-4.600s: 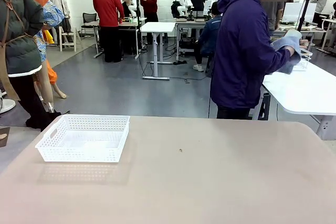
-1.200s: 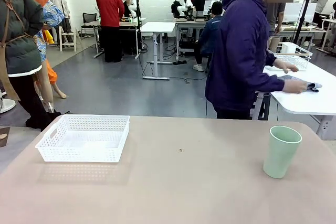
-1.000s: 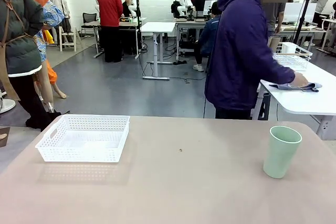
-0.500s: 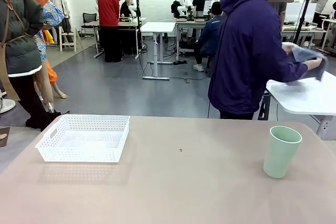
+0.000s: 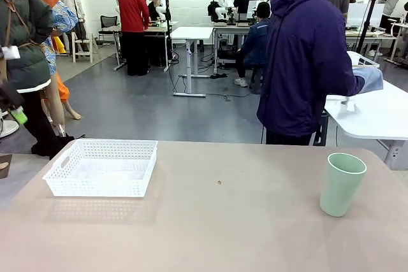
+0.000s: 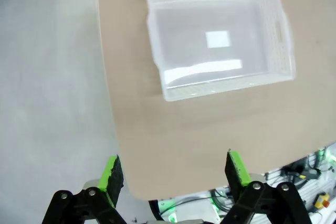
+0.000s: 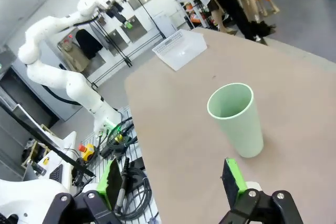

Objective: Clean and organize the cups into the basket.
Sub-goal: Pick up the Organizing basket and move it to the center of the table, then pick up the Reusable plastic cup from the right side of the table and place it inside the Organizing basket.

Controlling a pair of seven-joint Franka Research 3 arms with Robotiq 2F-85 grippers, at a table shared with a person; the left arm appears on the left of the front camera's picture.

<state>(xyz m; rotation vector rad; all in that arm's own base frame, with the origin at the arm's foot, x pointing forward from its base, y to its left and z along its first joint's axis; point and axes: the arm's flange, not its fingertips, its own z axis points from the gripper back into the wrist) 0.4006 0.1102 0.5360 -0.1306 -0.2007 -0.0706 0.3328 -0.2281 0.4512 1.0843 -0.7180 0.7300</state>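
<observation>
Mint cup point(image 5: 342, 184) arrived, all fingers point(image 6: 112, 174) wide, empty

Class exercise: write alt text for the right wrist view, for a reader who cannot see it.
A pale mint green cup stands upright on a tan table, just beyond the right gripper, whose green-padded jaws stand open and hold nothing. Farther across the table sits a white lattice basket, with the white left arm raised beyond it.
</observation>
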